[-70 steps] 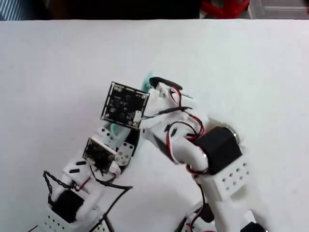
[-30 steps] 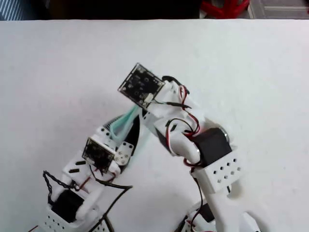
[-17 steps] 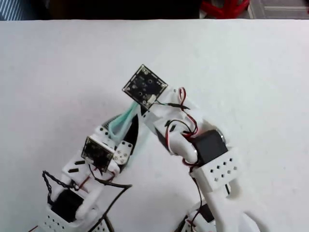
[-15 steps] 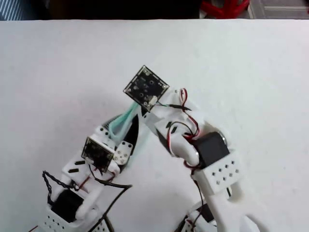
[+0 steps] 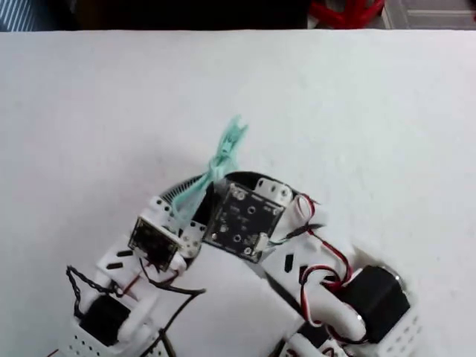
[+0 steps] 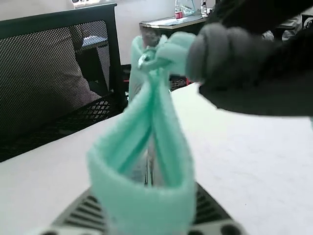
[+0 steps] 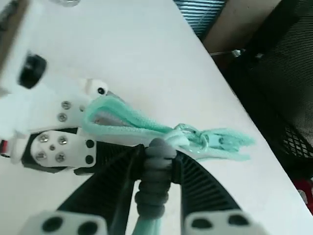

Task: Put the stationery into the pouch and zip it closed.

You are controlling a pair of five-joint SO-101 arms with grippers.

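A mint-green pouch is stretched as a narrow strip between both grippers, with its free end pointing toward the table's far side. My left gripper is shut on its near end, where the fabric rises folded from the ribbed jaw. My right gripper is shut on the pouch right beside the metal zipper pull. Its grey fingertip sits next to that pull. The left gripper holds the other end of the fabric.
Both arms crowd the near middle of the white table, and the right wrist camera board covers the spot where the grippers meet. Black mesh chairs stand beyond the table. Something red lies past the far edge.
The right arm has pulled back toward the near edge, its camera board dropping from beside the pouch's far end to beside the left gripper. The pouch's far end now lies uncovered.
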